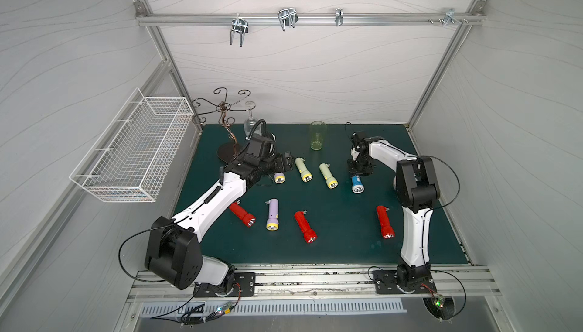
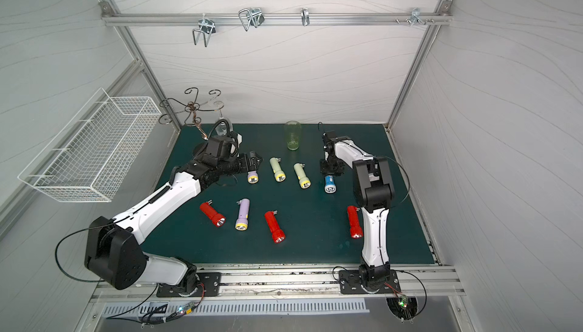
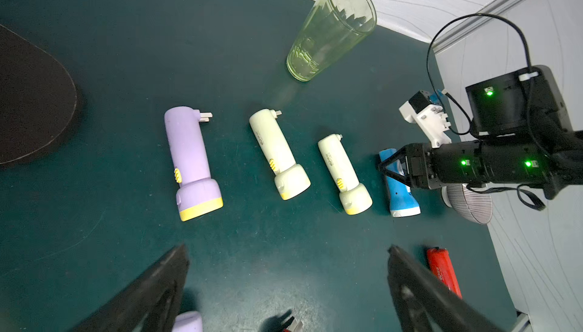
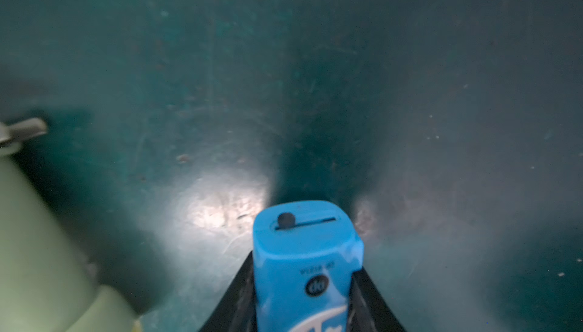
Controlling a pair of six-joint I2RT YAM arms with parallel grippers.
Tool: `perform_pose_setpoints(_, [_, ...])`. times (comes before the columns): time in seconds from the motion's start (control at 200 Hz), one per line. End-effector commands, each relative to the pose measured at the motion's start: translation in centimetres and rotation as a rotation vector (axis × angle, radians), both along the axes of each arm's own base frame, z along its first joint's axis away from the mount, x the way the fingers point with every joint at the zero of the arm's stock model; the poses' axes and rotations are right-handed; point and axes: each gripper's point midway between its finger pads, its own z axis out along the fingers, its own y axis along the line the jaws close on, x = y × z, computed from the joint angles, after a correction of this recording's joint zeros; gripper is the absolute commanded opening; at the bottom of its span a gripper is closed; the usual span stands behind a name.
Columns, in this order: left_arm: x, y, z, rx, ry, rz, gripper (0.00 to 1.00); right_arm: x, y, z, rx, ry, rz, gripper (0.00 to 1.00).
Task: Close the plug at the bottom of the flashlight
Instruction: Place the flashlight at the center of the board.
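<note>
Several flashlights lie on the green mat [image 1: 331, 245]. My right gripper [image 1: 359, 171] [image 4: 304, 264] is shut on the blue flashlight [image 1: 357, 185] [image 4: 303, 251], which lies on the mat. Its end face shows a slot with no prongs standing out. My left gripper [image 1: 285, 163] [image 3: 287, 251] is open wide with mostly mat between its fingers [image 3: 170, 283]. It hovers near the purple flashlight [image 1: 279, 177] [image 3: 189, 163], whose plug prongs [image 3: 205, 117] stick out sideways. Two pale green flashlights [image 1: 303, 169] [image 1: 328, 175] between them also show prongs.
Three red flashlights [image 1: 242, 214] [image 1: 305, 226] [image 1: 385, 221] and a second purple one [image 1: 272, 219] lie nearer the front. A green tumbler [image 1: 317, 136] stands at the back. A wire glass rack [image 1: 225, 119] with a wine glass [image 1: 250, 122] is back left, a wire basket [image 1: 132, 150] on the left wall.
</note>
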Motion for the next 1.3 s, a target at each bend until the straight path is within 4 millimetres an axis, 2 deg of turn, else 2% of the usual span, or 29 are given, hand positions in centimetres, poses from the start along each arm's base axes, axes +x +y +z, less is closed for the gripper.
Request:
perform_pose_setpoints(0.0, [0.2,-0.3,2.0,-0.028,-0.067,-0.031,1.0,-0.2,-0.6,-0.1,-0.02,0.021,0.006,0.0])
perform_pose_setpoints(0.055, [0.1,-0.3,1.9,-0.032,-0.067,-0.032,1.0,-0.3,-0.6,-0.2,-0.018,0.023,0.006,0.0])
perform_pose_setpoints(0.1, [0.0,-0.5,2.0,-0.039,-0.066,-0.041,1.0,-0.3,-0.6,-0.2,-0.014,0.018,0.005,0.11])
perform_pose_setpoints(0.14, [0.0,-0.6,2.0,-0.043,-0.065,-0.044,1.0,-0.4,-0.5,-0.3,-0.011,0.016,0.003,0.25])
perform_pose_setpoints(0.21, [-0.1,-0.6,2.0,-0.048,-0.064,-0.047,1.0,-0.5,-0.4,-0.3,-0.003,0.017,-0.001,0.4])
perform_pose_setpoints(0.31, [-0.1,-0.6,2.2,-0.053,-0.073,-0.046,1.0,-0.4,-0.4,0.5,0.0,0.009,-0.005,0.52])
perform_pose_setpoints(0.41, [-0.1,-0.5,2.4,-0.054,-0.082,-0.045,1.0,0.3,-0.6,2.2,-0.014,-0.02,0.001,0.65])
perform_pose_setpoints(0.57, [0.1,-0.5,2.0,-0.052,-0.077,-0.047,1.0,0.5,-0.8,4.9,-0.03,-0.069,0.002,0.71])
perform_pose_setpoints(0.715, [0.4,-0.7,1.5,-0.08,-0.067,-0.048,1.0,-0.4,0.4,6.4,-0.067,-0.078,0.036,0.73])
perform_pose_setpoints(0.85, [0.8,-0.5,0.6,-0.077,-0.056,-0.046,1.0,-1.2,2.9,7.0,-0.08,-0.091,0.091,0.73])
perform_pose_setpoints(1.106, [2.0,0.7,-1.7,-0.096,-0.001,0.006,1.0,-2.0,9.9,7.4,-0.011,-0.114,0.219,0.73])
perform_pose_setpoints(1.296, [2.7,1.7,-2.2,-0.107,0.023,0.041,1.0,-1.4,12.2,6.2,0.027,-0.093,0.242,0.72])
